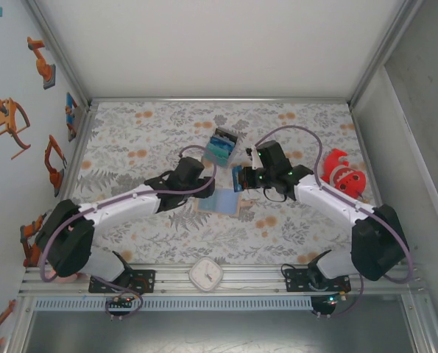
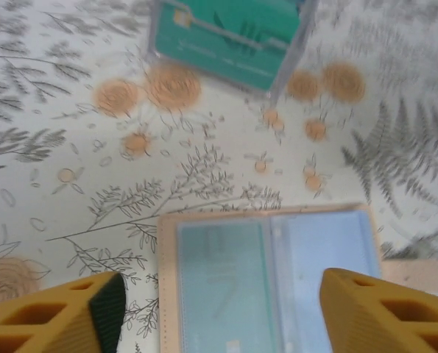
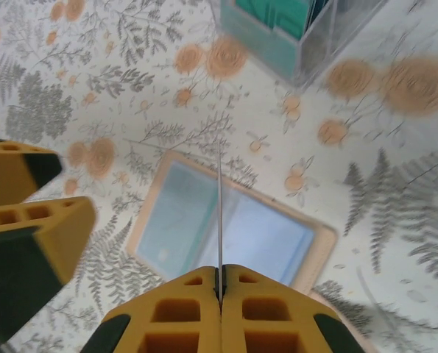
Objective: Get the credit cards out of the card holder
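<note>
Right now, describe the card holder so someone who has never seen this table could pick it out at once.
Find the flowered table and look near its middle. Just nearer the near edge than the teal box lies the card holder, opened flat. It is the thin tan wallet with a pale blue inside, unlike the chunky box or the white clock.

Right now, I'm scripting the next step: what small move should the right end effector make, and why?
Probably carry the credit card aside and lay it down: the right end effector is shut on it above the open card holder.
</note>
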`<action>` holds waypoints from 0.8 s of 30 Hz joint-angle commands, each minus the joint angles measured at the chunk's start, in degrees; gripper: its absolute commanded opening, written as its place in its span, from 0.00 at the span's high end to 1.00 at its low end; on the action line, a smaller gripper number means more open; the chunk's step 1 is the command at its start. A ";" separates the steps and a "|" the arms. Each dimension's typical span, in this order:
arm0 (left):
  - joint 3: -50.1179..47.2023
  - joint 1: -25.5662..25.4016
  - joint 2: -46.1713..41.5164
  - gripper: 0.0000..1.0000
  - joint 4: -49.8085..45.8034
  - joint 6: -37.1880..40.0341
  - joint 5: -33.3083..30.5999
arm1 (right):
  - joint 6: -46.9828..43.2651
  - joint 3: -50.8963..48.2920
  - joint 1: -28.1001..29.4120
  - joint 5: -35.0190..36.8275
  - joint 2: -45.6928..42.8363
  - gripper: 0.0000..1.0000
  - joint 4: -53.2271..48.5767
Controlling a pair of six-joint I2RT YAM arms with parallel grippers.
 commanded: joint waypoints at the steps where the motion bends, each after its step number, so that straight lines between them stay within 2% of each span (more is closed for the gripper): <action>1: -2.43 0.56 -4.26 0.18 -1.88 -0.93 -5.07 | -8.80 5.06 -0.38 5.71 -0.12 1.00 -6.40; 4: -4.32 0.72 -7.24 0.01 -1.88 -1.82 -8.05 | -12.91 9.49 -0.45 6.88 2.01 1.00 -8.76; 5: -4.91 0.74 -8.17 0.03 -1.88 -2.02 -8.88 | -14.33 10.92 -0.45 6.98 2.90 1.00 -9.39; 13: -8.67 1.42 -13.35 0.03 -1.90 -3.86 -13.72 | -25.71 24.39 -0.78 7.10 12.33 1.00 -14.76; 24: -12.32 2.11 -18.67 0.03 0.04 -3.82 -15.33 | -42.23 44.95 -2.62 4.86 30.79 1.00 -19.49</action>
